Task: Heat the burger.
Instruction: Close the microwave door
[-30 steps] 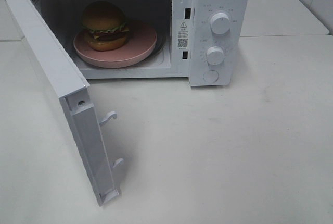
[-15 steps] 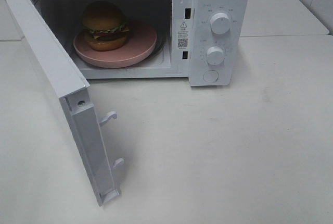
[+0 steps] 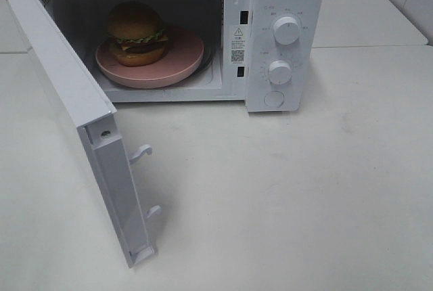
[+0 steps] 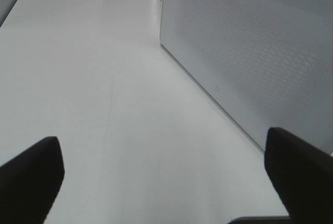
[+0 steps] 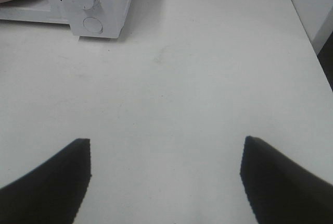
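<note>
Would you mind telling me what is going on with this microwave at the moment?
The burger sits on a pink plate inside the microwave, whose door stands wide open. Neither arm is handling anything: the left end effector hovers open beside the door, and the right end effector hovers open over the table in front of the control dials. The door is not yet shut.

One burger (image 3: 137, 32), one plate (image 3: 187, 53), one microwave (image 3: 302, 3)

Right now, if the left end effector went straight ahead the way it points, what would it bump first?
Likely the open microwave door: the left end effector points along bare table, and the door's dotted face slants in on one side of that path. Depth is unclear, so it might slip past.
</note>
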`<action>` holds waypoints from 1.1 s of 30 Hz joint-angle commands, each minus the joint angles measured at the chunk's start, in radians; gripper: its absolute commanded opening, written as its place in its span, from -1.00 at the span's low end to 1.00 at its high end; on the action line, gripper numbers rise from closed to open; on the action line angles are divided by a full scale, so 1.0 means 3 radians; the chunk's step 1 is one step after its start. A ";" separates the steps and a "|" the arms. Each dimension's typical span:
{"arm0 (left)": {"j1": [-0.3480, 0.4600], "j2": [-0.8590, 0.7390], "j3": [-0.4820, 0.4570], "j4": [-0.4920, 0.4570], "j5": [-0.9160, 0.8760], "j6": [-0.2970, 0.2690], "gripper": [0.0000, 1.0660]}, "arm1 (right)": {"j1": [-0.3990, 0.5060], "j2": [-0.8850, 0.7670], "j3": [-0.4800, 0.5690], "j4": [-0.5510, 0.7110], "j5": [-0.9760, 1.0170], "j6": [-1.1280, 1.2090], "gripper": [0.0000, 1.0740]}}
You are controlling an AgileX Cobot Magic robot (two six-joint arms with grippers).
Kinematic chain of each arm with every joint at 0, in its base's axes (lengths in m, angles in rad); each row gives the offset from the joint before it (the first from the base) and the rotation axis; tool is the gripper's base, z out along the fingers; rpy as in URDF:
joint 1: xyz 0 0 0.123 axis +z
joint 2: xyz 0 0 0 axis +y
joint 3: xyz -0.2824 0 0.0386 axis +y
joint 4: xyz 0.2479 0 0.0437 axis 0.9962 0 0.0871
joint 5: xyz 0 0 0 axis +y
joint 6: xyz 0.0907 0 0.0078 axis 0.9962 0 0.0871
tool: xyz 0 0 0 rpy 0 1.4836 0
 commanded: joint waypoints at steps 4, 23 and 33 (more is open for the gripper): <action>-0.0013 -0.0050 0.0010 -0.0020 -0.0047 0.0007 0.88 | -0.0027 -0.0090 0.0007 0.0000 -0.0020 0.0030 0.42; -0.0013 -0.0050 0.0010 -0.0020 -0.0047 0.0007 0.88 | -0.0027 -0.0090 0.0007 0.0000 -0.0020 0.0033 0.42; -0.0013 -0.0050 0.0010 -0.0020 -0.0047 0.0007 0.88 | -0.0027 -0.0090 0.0007 0.0000 -0.0020 0.0030 0.42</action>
